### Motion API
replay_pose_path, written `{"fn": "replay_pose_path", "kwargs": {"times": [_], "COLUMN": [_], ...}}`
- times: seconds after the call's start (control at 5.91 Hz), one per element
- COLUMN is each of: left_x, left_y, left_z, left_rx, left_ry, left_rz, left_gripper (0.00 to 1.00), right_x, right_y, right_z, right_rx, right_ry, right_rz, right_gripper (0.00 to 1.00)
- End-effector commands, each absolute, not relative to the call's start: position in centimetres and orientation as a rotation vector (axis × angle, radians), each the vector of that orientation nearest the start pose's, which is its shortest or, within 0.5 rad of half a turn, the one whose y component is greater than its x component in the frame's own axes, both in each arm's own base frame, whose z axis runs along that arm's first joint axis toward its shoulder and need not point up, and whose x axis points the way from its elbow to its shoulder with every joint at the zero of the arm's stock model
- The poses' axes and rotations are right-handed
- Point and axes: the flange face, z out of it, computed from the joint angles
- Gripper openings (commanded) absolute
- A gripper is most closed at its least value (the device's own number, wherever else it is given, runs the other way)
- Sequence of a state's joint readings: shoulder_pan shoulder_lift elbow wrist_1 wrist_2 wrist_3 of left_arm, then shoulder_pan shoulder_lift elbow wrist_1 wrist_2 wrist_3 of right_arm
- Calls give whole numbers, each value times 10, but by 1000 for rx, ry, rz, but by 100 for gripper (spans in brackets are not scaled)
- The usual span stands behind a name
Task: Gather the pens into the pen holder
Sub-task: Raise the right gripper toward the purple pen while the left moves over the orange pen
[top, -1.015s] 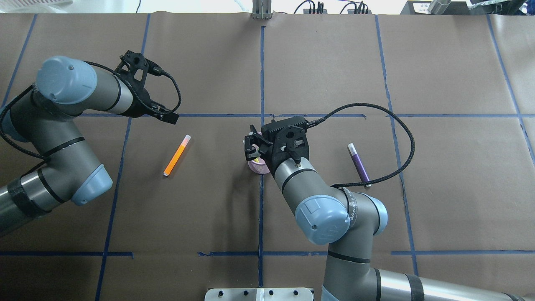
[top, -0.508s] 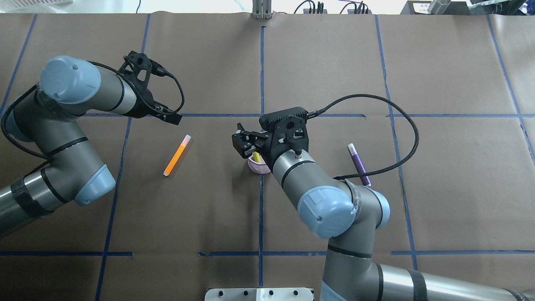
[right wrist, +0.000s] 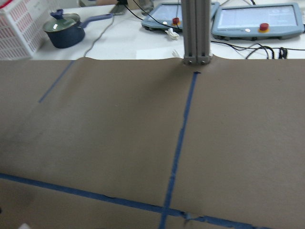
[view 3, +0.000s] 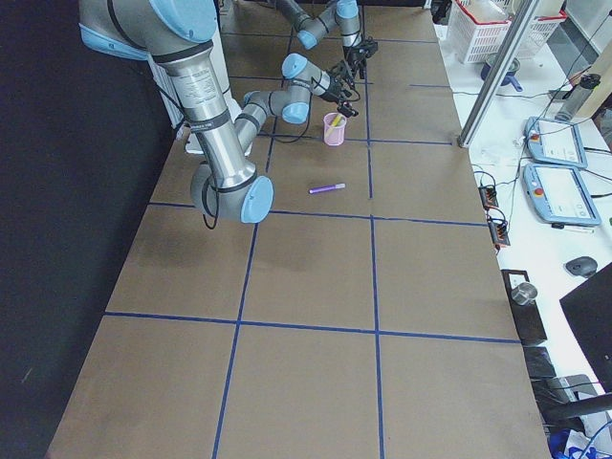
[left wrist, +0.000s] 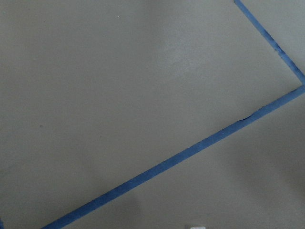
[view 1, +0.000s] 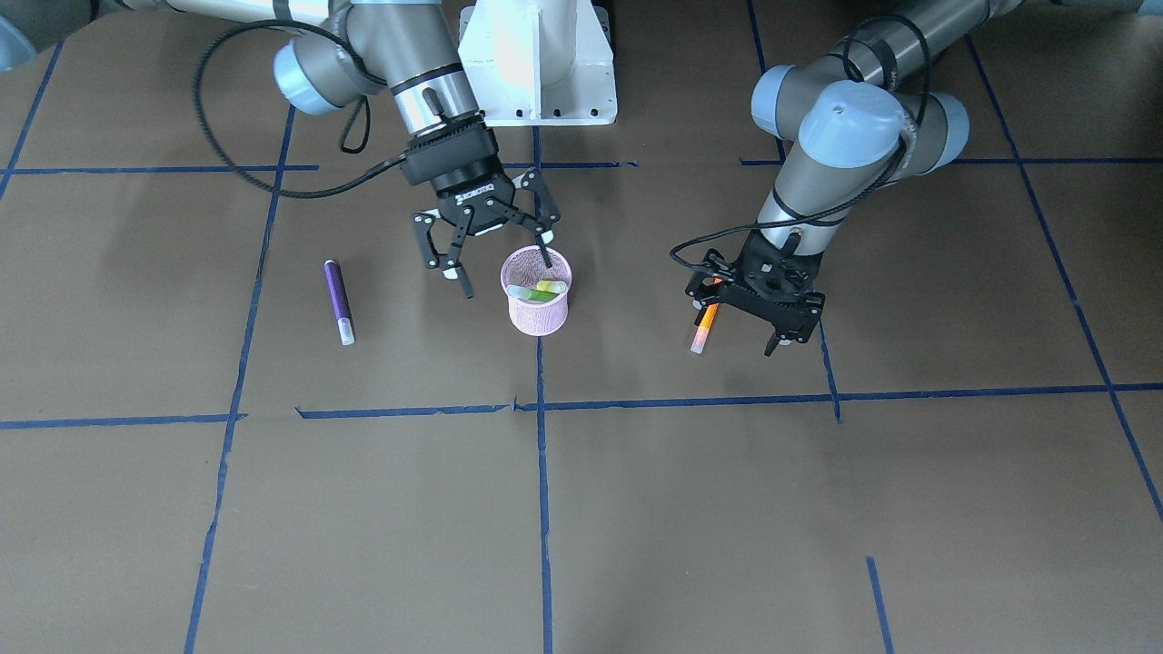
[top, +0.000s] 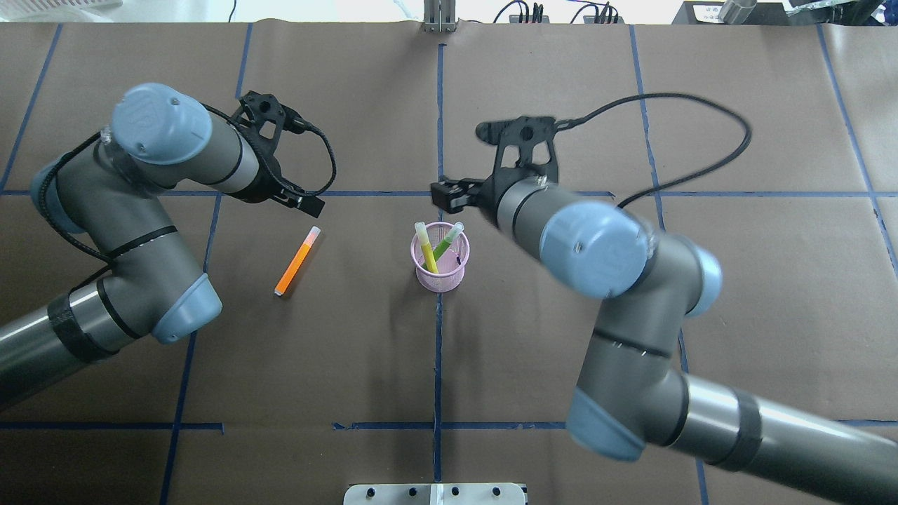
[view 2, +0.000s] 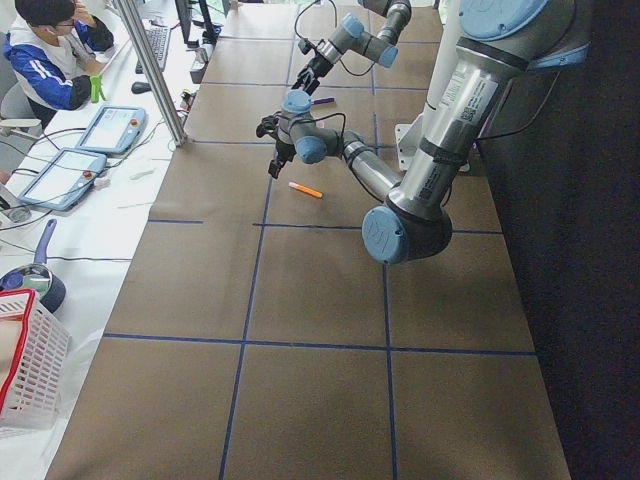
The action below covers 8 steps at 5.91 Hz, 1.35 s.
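Right claw [view 1: 505, 272] spread wide, empty, left claw [view 1: 732, 325] likewise released; pink mesh cup [view 1: 536, 316] just beside right claw, 1 fingertip over its rim, holding 2 leaning pens, green pen [top: 447, 243] and yellow pen [top: 426, 250]; orange pen [view 1: 703, 331] flat beneath left claw; purple pen [view 1: 338, 298] flat, well apart from right claw, opposite the cup.

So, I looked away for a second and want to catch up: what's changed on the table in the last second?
The right gripper opened, let go of the yellow pen in the pink pen holder, and lifted clear of it. The left gripper edged toward the orange pen. The orange pen and holder haven't moved; the purple pen lies on the table.
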<state>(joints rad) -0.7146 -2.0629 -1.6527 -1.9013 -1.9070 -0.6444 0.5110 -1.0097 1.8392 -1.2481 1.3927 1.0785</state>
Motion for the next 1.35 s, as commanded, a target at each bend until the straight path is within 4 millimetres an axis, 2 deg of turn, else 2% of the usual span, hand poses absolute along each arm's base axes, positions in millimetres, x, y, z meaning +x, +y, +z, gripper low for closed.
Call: {"fn": "replay_pose_path", "kwargs": {"times": [0.0, 0.17, 0.34, 0.51, 1.02, 1.18], "left_x": [463, 477, 481, 487, 501, 501], "left_y": [-497, -495, -497, -499, -498, -498], "left_z": [310, 318, 325, 334, 338, 338], "left_rx": [400, 376, 365, 347, 327, 326], "left_ry": [836, 824, 813, 803, 795, 795], "left_rz": [373, 384, 382, 384, 385, 387], "left_gripper": [100, 100, 100, 100, 97, 85], "right_x": [-394, -376, -377, -377, -378, -378], "right_y": [-478, -485, -484, -484, -483, -483], "right_z": [211, 219, 231, 233, 234, 233], "right_rx": [260, 163, 147, 145, 142, 142], "right_ry": [-806, -813, -797, -795, -795, -797], "right_rz": [108, 106, 108, 109, 115, 117], "right_gripper": [100, 100, 100, 100, 100, 100]}}
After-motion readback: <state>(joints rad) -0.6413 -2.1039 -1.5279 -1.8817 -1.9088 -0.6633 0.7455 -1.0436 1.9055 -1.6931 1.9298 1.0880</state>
